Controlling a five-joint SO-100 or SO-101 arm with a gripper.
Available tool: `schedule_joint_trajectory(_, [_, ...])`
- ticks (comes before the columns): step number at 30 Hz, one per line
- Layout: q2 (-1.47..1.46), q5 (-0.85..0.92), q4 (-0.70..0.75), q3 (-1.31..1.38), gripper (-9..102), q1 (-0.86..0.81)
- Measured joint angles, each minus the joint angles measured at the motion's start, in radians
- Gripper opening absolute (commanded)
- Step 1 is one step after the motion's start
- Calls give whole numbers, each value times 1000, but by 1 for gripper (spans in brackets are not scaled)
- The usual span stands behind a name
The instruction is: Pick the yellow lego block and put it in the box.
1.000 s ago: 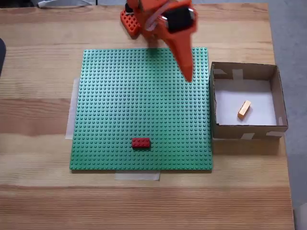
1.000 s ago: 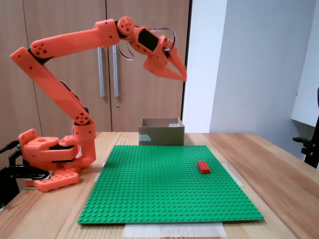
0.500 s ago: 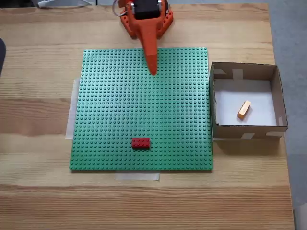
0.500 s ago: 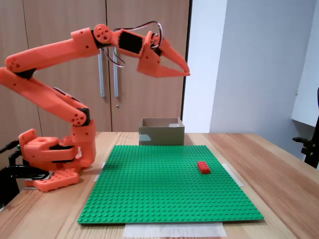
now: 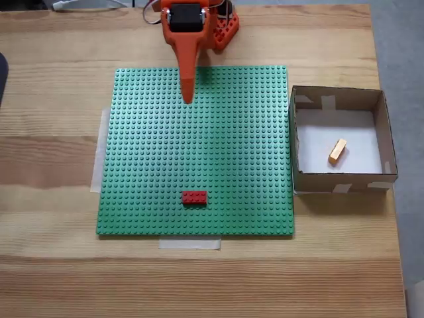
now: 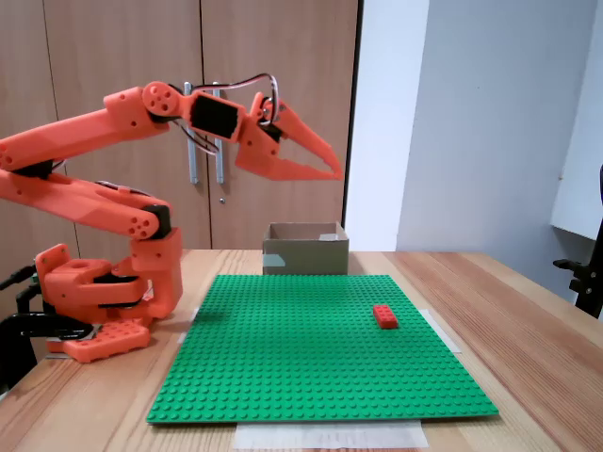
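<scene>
The yellow lego block (image 5: 338, 151) lies on the white bottom of the box (image 5: 339, 97), which stands right of the green baseplate in a fixed view from above. From the side, the box (image 6: 304, 250) stands at the far end of the plate and its inside is hidden. My orange gripper (image 5: 187, 99) hangs over the plate's far edge, well left of the box. In the side view the gripper (image 6: 337, 173) is high above the table, its fingertips meeting with nothing between them.
A red brick (image 5: 194, 197) (image 6: 384, 316) sits on the green baseplate (image 5: 218, 146) (image 6: 301, 367) near its front edge. The arm's base (image 6: 94, 292) stands behind the plate on the wooden table (image 5: 53, 278). Tape strips hold the plate down.
The arm has swung away from the box, leftward in the view from above, and has folded back and come lower. The yellow block and red brick have not moved.
</scene>
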State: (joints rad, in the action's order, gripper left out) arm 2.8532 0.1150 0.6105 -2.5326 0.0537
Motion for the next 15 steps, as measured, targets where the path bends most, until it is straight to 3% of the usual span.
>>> schedule_joint_trajectory(15, [227, -5, 87, -195, -1, -6])
